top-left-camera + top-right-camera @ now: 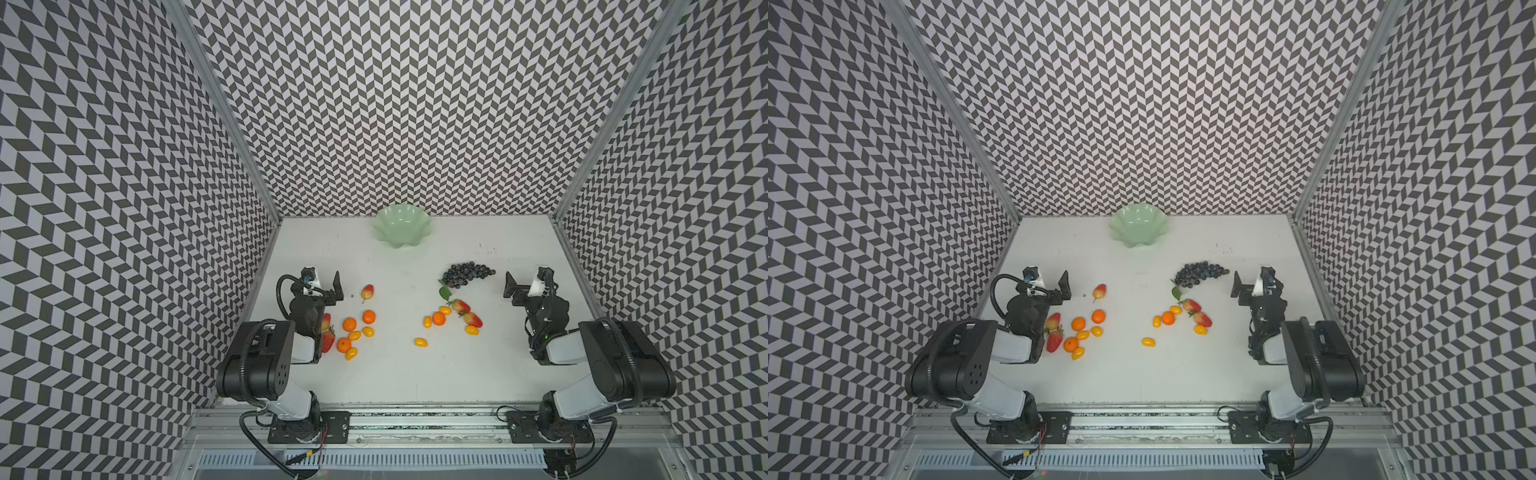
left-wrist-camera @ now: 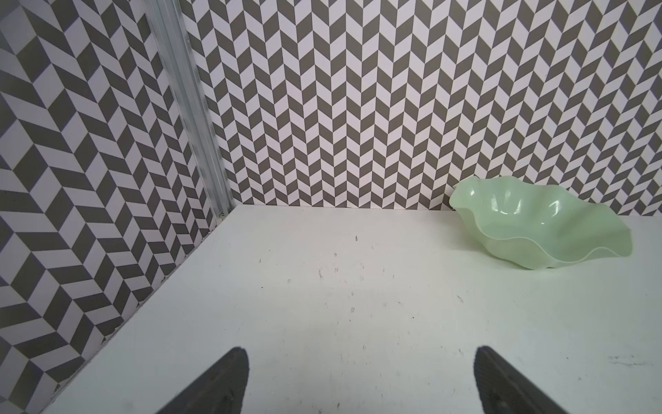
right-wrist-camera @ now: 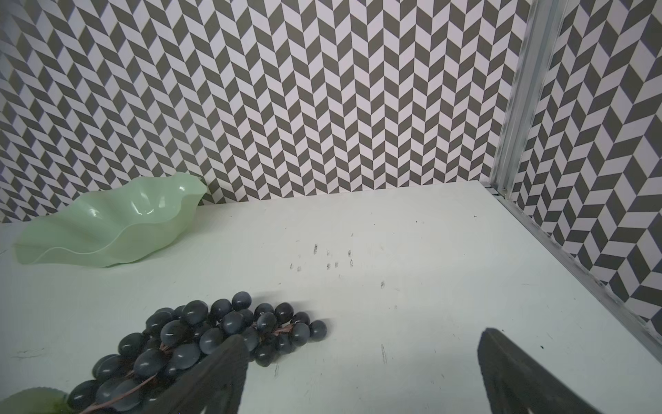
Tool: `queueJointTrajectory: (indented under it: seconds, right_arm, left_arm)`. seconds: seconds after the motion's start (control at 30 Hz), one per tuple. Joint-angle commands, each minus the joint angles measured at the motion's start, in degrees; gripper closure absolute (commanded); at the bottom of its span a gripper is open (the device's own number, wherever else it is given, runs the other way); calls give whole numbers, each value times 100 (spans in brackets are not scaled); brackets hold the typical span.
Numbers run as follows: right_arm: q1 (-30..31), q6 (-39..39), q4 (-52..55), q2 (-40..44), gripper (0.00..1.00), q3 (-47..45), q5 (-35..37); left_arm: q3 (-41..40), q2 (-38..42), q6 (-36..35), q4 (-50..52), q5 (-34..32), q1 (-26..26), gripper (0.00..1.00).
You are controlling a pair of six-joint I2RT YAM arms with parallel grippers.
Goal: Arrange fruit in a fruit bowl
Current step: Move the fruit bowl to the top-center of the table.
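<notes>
Background: grey-and-white zigzag walls [image 1: 415, 104] are closing you in on three sides, with metal posts [image 1: 222, 108] running up the far corners.
Surface: your white table [image 1: 415, 374] is carrying everything, with faint scuffs showing toward its far side.
Hidden: your left arm [image 1: 266, 357] is covering part of two strawberries [image 1: 328, 340] lying just beside it.
Cut off: each wrist view is showing only the dark fingertips [image 2: 233, 380]. The green leaf [image 3: 32, 401] is running off the frame edge in the right wrist view.
Hard to tell: a small dark speck [image 1: 352, 296] is lying beside the pear [image 1: 367, 291], and you cannot tell what it is.
Container: the bowl [image 1: 401, 228] is sitting upright at the table's far edge, close to the back wall and about midway across. Its glossy inside is showing bare, and all the fruit is lying outside it on the table, well apart from it.
Left cluster: the pear, three tangerines [image 1: 349, 323] and three kumquats [image 1: 354, 336] are lying loosely together with those two strawberries.
Right cluster: the grapes [image 1: 467, 274] are lying flat, nearest the bowl. Two more strawberries, one tangerine and four kumquats are lying on your side of them, one kumquat a little apart.
Left hand: your left gripper [image 2: 360, 362] is standing wide over bare table, gripping nothing.
Right hand: your right gripper [image 3: 361, 344] is spreading wide, gripping nothing. One finger is overlapping the grapes in its wrist view, while both top views are showing it just beside the bunch's tip with a thin gap.
</notes>
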State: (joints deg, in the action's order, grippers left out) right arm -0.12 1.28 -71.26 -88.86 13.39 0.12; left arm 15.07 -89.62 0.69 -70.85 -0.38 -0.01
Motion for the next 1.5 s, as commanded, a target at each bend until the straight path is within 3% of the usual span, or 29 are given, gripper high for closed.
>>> queueJointTrajectory:
  seconds: [0.0, 0.97, 1.13, 1.27, 1.4, 1.47]
  right_arm:
    - [16, -57, -740, -70, 1, -20, -51]
    - [30, -80, -739, -54, 1, -20, -61]
    - [212, -230, -795, 179, 0, -293, 153]
    - [466, -494, 810, 1113, 1, 225, 308]
    - [484, 311, 2145, 1744, 1, 811, 441]
    - [489, 527, 2520, 1856, 0, 1082, 5]
  left_arm:
    - [-22, 37, -69, -79, 38, 1, 0]
    - [-63, 75, -162, -134, 13, -70, 0]
    - [-384, 613, -410, -339, -759, -486, 0]
    - [-102, 1506, -498, 905, -1746, -967, 0]
    - [527, 2138, 128, 2399, -2330, -1267, 0]
    - [883, 2308, 682, 3181, -2586, -1356, 0]
